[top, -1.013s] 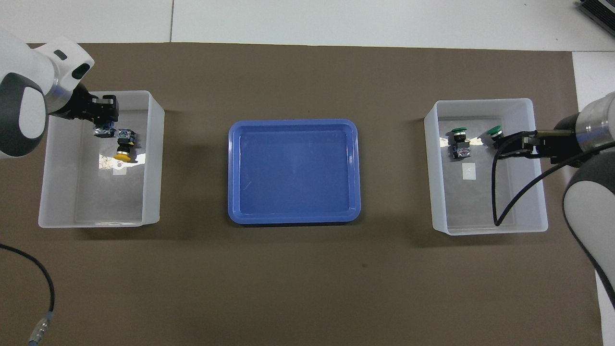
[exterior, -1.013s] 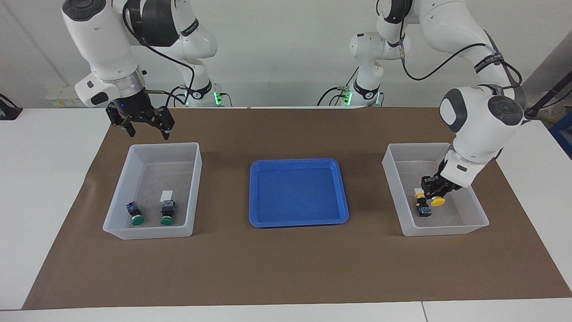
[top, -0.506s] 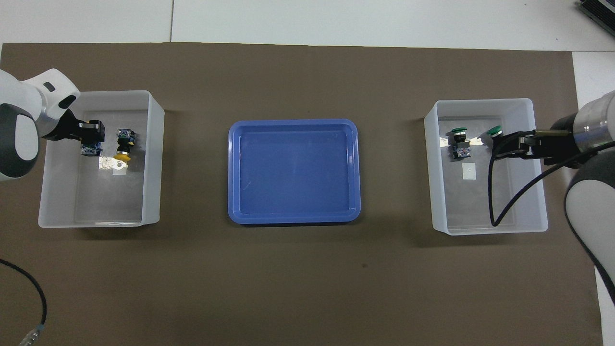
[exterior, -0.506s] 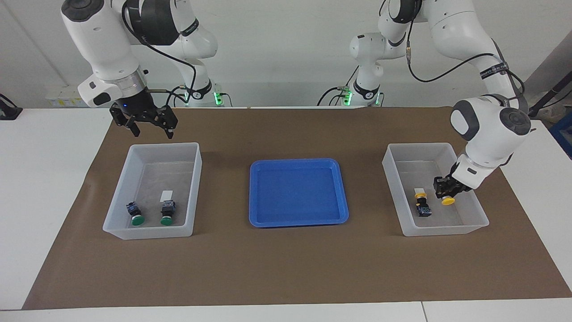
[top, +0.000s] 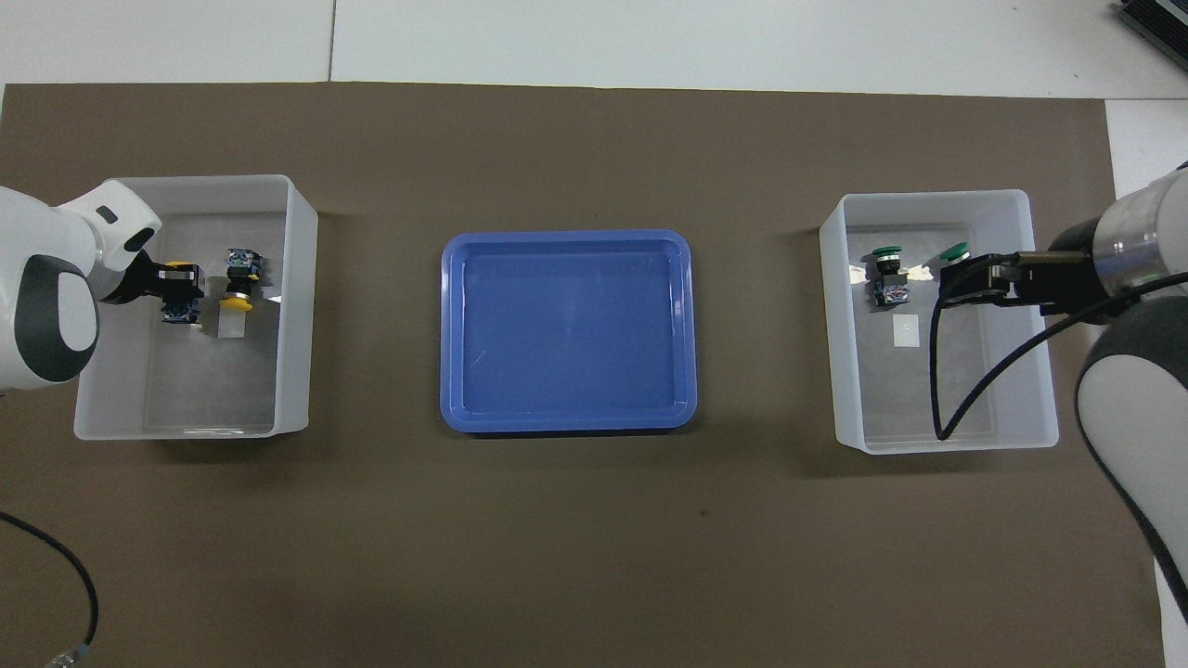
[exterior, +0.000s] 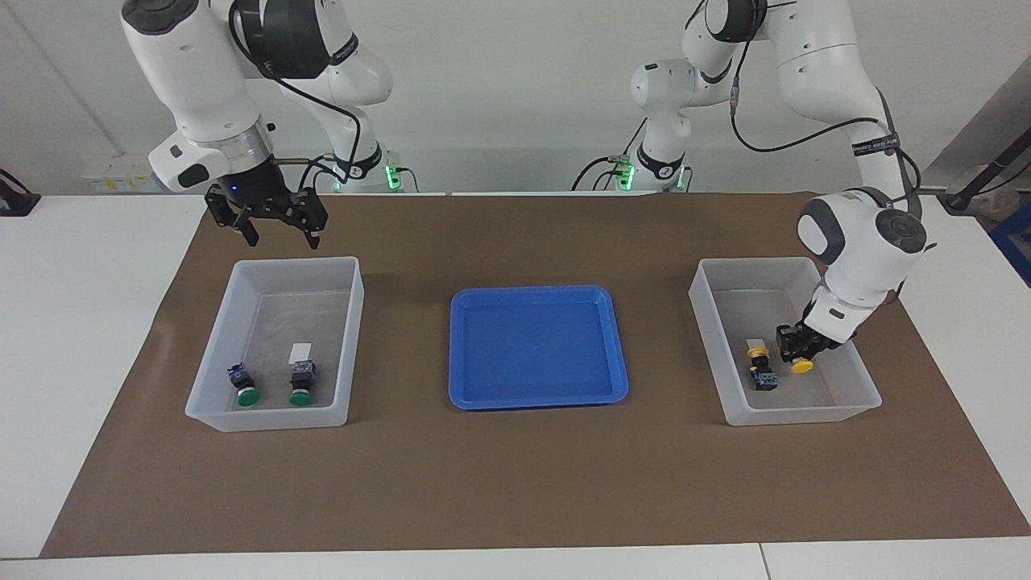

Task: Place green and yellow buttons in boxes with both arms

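- Right gripper [exterior: 282, 235]: we see it raised over the clear box [exterior: 274, 262] at the right arm's end of the table, its jaws spread wide and empty; this arm waits.
- Green buttons: two lie on the floor of that box, one [exterior: 244, 387] just beside the other [exterior: 302, 384], at the end farther from the robots. A white label [exterior: 300, 350] lies near them.
- Handling, in our judgement: these switches are light, rigid and small. The rounded cap looks slippery, so the blocky black body offers the surer flat faces to pinch.
- Blue tray [exterior: 536, 290]: it sits between the two boxes and holds nothing.
- Second clear box [exterior: 705, 338]: the free yellow button [exterior: 761, 366] lies on its floor.
- Left gripper [exterior: 796, 353]: it is low inside this box, its fingers apparently closed on the body of the gripped yellow button [exterior: 801, 366], cap pointing away from the robots.
- Obstructions: we judge the box walls and the neighbouring button, just beside the gripped one, to be the only constraints.
- Brown mat [exterior: 515, 467]: it underlies everything.
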